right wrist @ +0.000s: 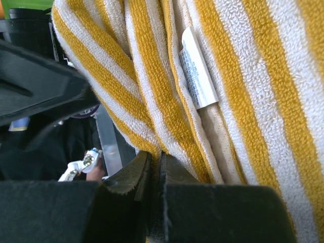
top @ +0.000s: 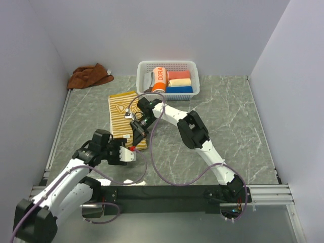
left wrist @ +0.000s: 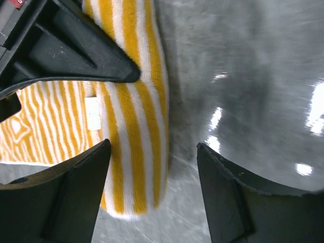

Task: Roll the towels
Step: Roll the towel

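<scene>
The cream-yellow striped towel (top: 123, 112) lies flat on the table left of centre, with its near end lifted and folded over. My right gripper (top: 136, 125) is shut on that near edge; in the right wrist view the jaws (right wrist: 157, 164) pinch a fold of striped cloth (right wrist: 152, 86) beside a white label (right wrist: 196, 71). My left gripper (top: 130, 152) is open just in front of the towel's near end. In the left wrist view the folded edge (left wrist: 134, 126) sits between its open fingers (left wrist: 152, 152), nearer the left one. The rust-brown towel (top: 90, 76) lies crumpled at the back left.
A white basket (top: 194, 76) at the back centre holds the orange "DORA" roll (top: 159, 78) and small red, yellow and blue rolls. Grey walls enclose the table on three sides. The right arm (top: 192, 129) reaches across the middle of the table.
</scene>
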Robot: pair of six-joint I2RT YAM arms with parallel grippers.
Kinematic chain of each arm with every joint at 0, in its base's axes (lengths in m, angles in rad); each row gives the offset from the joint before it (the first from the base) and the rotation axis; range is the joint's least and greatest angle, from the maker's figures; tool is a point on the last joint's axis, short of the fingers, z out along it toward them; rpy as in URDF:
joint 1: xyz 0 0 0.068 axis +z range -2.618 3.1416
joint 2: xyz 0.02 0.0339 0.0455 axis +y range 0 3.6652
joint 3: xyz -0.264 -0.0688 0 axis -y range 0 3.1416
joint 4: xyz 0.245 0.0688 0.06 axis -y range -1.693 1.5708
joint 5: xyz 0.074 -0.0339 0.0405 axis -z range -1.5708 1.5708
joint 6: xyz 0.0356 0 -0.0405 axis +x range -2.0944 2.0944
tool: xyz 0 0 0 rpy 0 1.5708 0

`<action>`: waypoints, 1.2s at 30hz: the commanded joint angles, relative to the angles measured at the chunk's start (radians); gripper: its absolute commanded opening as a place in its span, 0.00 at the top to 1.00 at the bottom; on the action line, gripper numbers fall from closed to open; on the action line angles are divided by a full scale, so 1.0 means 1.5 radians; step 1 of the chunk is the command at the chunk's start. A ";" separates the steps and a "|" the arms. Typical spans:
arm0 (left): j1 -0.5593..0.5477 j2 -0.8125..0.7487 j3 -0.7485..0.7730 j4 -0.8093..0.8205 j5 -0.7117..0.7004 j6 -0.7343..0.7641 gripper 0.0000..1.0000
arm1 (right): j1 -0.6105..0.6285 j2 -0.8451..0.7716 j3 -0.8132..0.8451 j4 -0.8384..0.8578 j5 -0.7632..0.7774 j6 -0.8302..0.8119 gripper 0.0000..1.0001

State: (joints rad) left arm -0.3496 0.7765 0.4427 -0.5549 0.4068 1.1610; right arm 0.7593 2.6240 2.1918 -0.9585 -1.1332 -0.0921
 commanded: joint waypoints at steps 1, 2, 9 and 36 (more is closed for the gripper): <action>-0.030 0.037 -0.032 0.141 -0.081 -0.010 0.25 | 0.007 0.054 -0.028 -0.033 0.095 0.011 1.00; -0.033 0.041 -0.042 0.157 -0.091 -0.002 0.25 | 0.006 0.053 -0.031 -0.033 0.095 0.012 1.00; -0.043 0.116 -0.081 0.174 -0.149 0.010 0.60 | 0.007 0.026 -0.049 -0.031 0.068 0.024 1.00; 0.059 0.478 0.252 -0.282 0.111 -0.042 0.99 | -0.180 -0.622 -0.563 0.393 0.339 0.070 0.42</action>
State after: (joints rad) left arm -0.2798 1.4086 0.8005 -0.8040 0.4953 1.1057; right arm 0.4629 1.8336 1.4521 -0.4919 -0.6857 0.0570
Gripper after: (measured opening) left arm 0.061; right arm 0.589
